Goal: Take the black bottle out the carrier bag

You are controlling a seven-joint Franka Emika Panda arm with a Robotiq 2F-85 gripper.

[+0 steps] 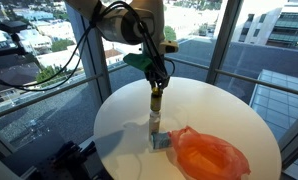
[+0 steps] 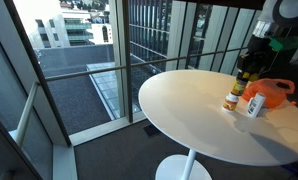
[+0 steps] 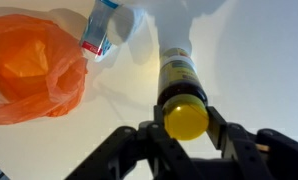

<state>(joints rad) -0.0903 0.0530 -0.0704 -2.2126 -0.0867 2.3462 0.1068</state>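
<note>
The black bottle (image 3: 180, 80) has a yellow cap (image 3: 185, 118) and is held upright above the table, outside the bag. My gripper (image 3: 185, 128) has a finger on each side of the cap and is shut on it. In both exterior views the gripper (image 1: 157, 86) (image 2: 241, 76) comes down onto the bottle (image 1: 156, 101) (image 2: 232, 99) from above. The bottle's base does not touch the table. The orange carrier bag (image 3: 29, 60) (image 1: 205, 153) (image 2: 275, 90) lies crumpled on the table, apart from the bottle.
A white bottle with a blue and red label (image 3: 102, 32) (image 1: 160, 139) (image 2: 255, 105) lies between the bag and the black bottle. The bag and the white bottle sit on a round white table (image 1: 119, 115) (image 2: 189, 110) beside tall windows.
</note>
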